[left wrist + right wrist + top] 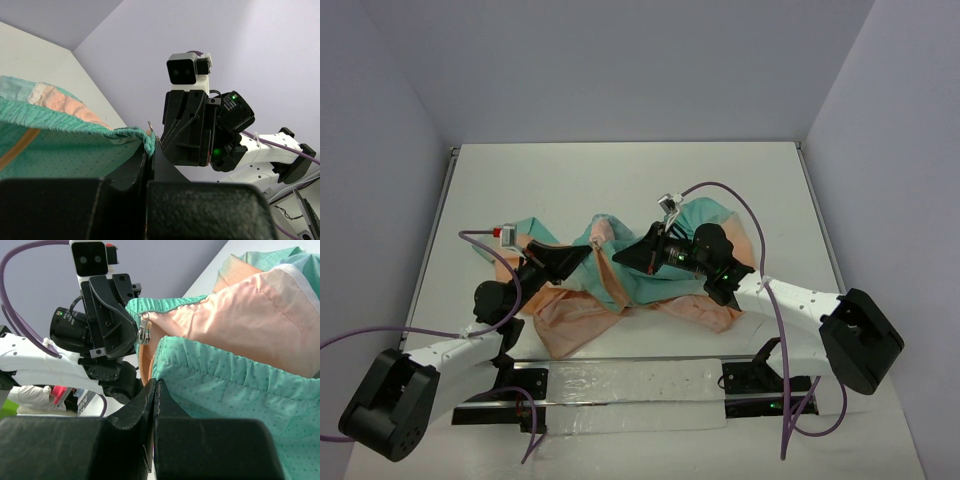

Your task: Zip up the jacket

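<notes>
L gripper (151, 145) jaws pinched shut on jacket (578, 315) teal hem | R gripper (154, 383) same, clamped on hem, tips near L's | zip slider (144, 332) at 10 o'clock of R tips, beside L fingers | jacket bunched mid-table (620, 180), peach part 6 o'clock of tips

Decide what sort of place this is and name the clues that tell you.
Probably a robotics lab test cell: a white table boxed in by plain pale walls, two cabled robot arms bolted at its edge, one jacket as the only workpiece.
</notes>
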You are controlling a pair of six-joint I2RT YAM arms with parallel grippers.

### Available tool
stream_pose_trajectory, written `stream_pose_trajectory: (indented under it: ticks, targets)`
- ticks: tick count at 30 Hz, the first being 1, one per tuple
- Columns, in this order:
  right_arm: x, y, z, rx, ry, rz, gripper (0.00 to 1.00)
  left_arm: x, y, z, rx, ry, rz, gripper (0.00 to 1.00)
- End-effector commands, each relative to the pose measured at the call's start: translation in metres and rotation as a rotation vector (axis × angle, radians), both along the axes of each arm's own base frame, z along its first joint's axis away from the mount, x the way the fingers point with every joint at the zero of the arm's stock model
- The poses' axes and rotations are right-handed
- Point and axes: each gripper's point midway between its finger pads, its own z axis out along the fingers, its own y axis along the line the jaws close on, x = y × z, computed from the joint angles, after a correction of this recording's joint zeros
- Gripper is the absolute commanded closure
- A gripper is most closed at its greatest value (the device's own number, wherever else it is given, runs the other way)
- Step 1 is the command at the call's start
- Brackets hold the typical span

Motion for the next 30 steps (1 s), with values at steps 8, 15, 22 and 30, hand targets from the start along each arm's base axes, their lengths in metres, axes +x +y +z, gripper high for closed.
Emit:
stream_pose_trajectory:
  ticks: [8,15,22,30]
  targets:
    - [-0.0054,0.0008,0.0362,0.087,-0.09,0.017,1.0,-0.0288,0.0115,0.0758,-0.137,-0.318,-0.006,1.0]
    - [-0.0055,0.0023,0.0373,0.091,-0.093,0.023,1.0,-0.0293,0.0115,0.0747,-0.133,-0.319,-0.008,1.0]
    - [-0.006,0.0038,0.0385,0.096,-0.093,0.033,1.0,-0.0285,0.0117,0.0735,-0.129,-0.313,-0.002,1.0]
    - [-0.0062,0.0037,0.0423,0.101,-0.103,0.034,1.0,-0.028,0.0109,0.0735,-0.129,-0.312,-0.007,1.0]
